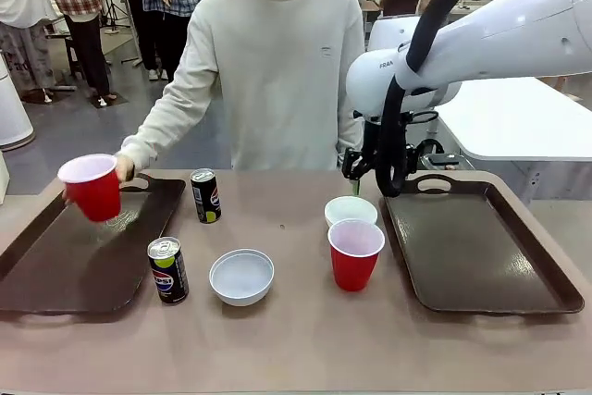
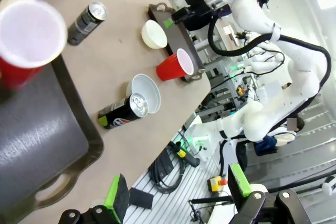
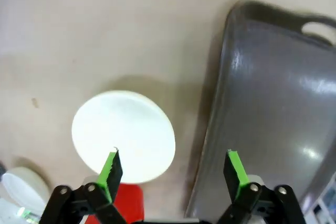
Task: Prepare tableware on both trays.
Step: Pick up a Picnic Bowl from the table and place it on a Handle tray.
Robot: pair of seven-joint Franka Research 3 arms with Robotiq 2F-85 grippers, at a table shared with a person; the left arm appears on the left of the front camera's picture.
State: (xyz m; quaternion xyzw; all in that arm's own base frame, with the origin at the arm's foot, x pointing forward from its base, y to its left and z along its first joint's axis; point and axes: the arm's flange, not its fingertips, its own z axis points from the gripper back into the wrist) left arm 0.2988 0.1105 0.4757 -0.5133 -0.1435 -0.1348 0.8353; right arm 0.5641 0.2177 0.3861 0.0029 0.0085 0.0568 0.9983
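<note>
A person's hand holds a red cup (image 1: 91, 187) tilted over the left tray (image 1: 55, 275). On the table between the trays stand two Pepsi cans (image 1: 205, 195) (image 1: 167, 270), a white bowl (image 1: 241, 276), a second bowl (image 1: 351, 210) and another red cup (image 1: 355, 253). My right gripper (image 1: 355, 182) hangs open just above the far bowl (image 3: 123, 136), beside the right tray (image 1: 481, 247). In the left wrist view my left gripper (image 2: 178, 190) is open and holds nothing, off to the side of the left tray (image 2: 31, 129), past the table's edge.
The person stands at the far side of the table, one arm reaching to the left tray. Both trays' insides are bare. Other people and a white table are in the background.
</note>
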